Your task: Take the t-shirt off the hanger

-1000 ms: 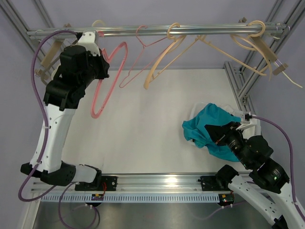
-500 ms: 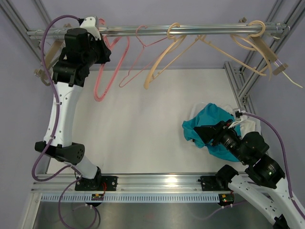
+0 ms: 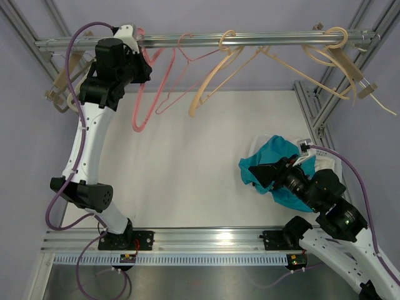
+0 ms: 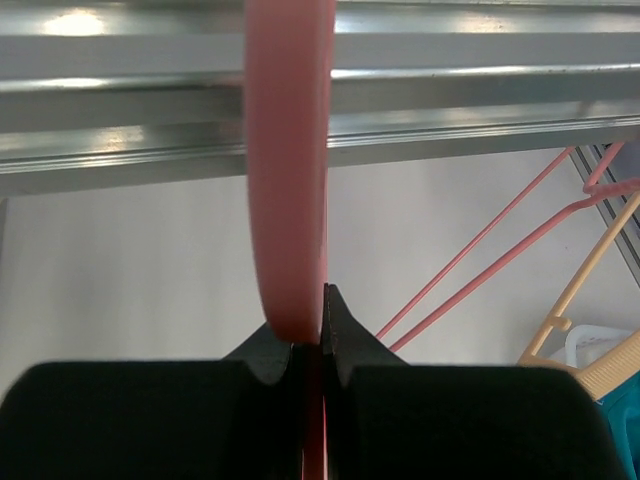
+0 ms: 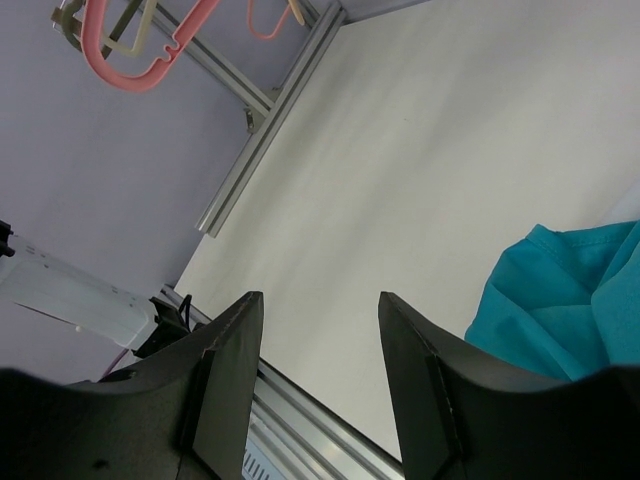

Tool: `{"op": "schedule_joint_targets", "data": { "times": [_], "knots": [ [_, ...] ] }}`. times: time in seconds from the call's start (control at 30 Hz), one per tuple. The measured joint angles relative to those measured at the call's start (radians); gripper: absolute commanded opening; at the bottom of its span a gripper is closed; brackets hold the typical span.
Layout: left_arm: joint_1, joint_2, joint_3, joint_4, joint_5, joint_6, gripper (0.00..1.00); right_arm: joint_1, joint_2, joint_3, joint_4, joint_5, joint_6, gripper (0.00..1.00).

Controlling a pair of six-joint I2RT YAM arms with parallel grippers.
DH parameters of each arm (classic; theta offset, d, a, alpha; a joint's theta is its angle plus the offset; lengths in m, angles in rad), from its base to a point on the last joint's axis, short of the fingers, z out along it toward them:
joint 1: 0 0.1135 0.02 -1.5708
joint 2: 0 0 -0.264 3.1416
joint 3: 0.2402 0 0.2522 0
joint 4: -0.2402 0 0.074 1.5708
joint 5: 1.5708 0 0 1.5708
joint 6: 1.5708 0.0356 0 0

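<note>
The teal t-shirt [image 3: 272, 164] lies crumpled on the table at the right, off any hanger; its edge shows in the right wrist view [image 5: 570, 305]. My left gripper [image 3: 139, 70] is raised to the metal rail [image 3: 250, 39] and shut on a bare pink hanger [image 3: 145, 94]; its thick pink hook [image 4: 288, 200] rises from between the closed fingers, crossing the rail [image 4: 480, 110]. My right gripper [image 3: 265, 172] is open and empty, hovering at the shirt's left side; in the right wrist view [image 5: 320, 310] bare table shows between its fingers.
Several more hangers hang on the rail: a thin pink one [image 3: 187, 69], a tan one [image 3: 215, 78] and tan ones at the far right [image 3: 337, 56]. A white basket [image 3: 322, 161] sits under the shirt by the right frame post [image 3: 312, 112].
My left arm has moved the pink hanger forward and right until its hook is at the rail. My right gripper has drawn back slightly left from the shirt.
</note>
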Motion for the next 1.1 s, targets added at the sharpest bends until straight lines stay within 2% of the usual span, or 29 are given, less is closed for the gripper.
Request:
{"op": "schedule_joint_targets", "data": {
  "times": [0.17, 0.4, 0.43, 0.5, 0.53, 0.57, 0.67, 0.77, 0.87, 0.9, 1.0, 1.03, 1.1],
  "knots": [
    [0.000, -0.047, -0.086, 0.071, 0.006, -0.003, 0.00, 0.000, 0.012, -0.007, 0.016, -0.008, 0.000, 0.58],
    [0.000, -0.082, -0.127, 0.077, 0.018, -0.004, 0.01, 0.000, 0.015, -0.019, 0.029, -0.024, 0.001, 0.58],
    [0.000, -0.082, -0.127, 0.078, 0.019, -0.004, 0.08, 0.000, 0.015, -0.019, 0.029, -0.024, 0.001, 0.58],
    [0.000, -0.082, -0.127, 0.078, 0.024, -0.008, 0.17, 0.000, 0.013, -0.019, 0.029, -0.024, 0.001, 0.58],
    [0.000, -0.083, -0.127, 0.078, 0.028, -0.009, 0.26, 0.000, 0.013, -0.019, 0.029, -0.024, 0.001, 0.59],
    [0.000, -0.083, -0.127, 0.077, 0.031, -0.011, 0.31, 0.000, 0.012, -0.019, 0.029, -0.025, 0.001, 0.58],
    [0.000, -0.084, -0.127, 0.077, 0.041, -0.021, 0.40, 0.000, 0.012, -0.020, 0.029, -0.025, 0.001, 0.58],
    [0.000, -0.096, -0.140, 0.078, 0.044, -0.027, 0.42, 0.000, 0.012, -0.020, 0.029, -0.025, 0.001, 0.59],
    [0.000, -0.113, -0.151, 0.078, 0.044, -0.027, 0.50, 0.000, 0.012, -0.020, 0.029, -0.025, 0.001, 0.58],
    [0.000, -0.119, -0.153, 0.077, 0.044, -0.027, 0.59, 0.000, 0.012, -0.020, 0.030, -0.025, 0.001, 0.58],
    [0.000, -0.139, -0.162, 0.077, 0.044, -0.029, 0.75, 0.000, 0.012, -0.020, 0.032, -0.025, 0.001, 0.58],
    [0.000, -0.148, -0.167, 0.080, 0.044, -0.031, 0.84, 0.000, 0.012, -0.020, 0.034, -0.025, 0.001, 0.58],
    [0.000, -0.171, -0.184, 0.079, 0.044, -0.036, 0.94, 0.000, 0.012, -0.020, 0.040, -0.025, 0.001, 0.58]
  ]
}}
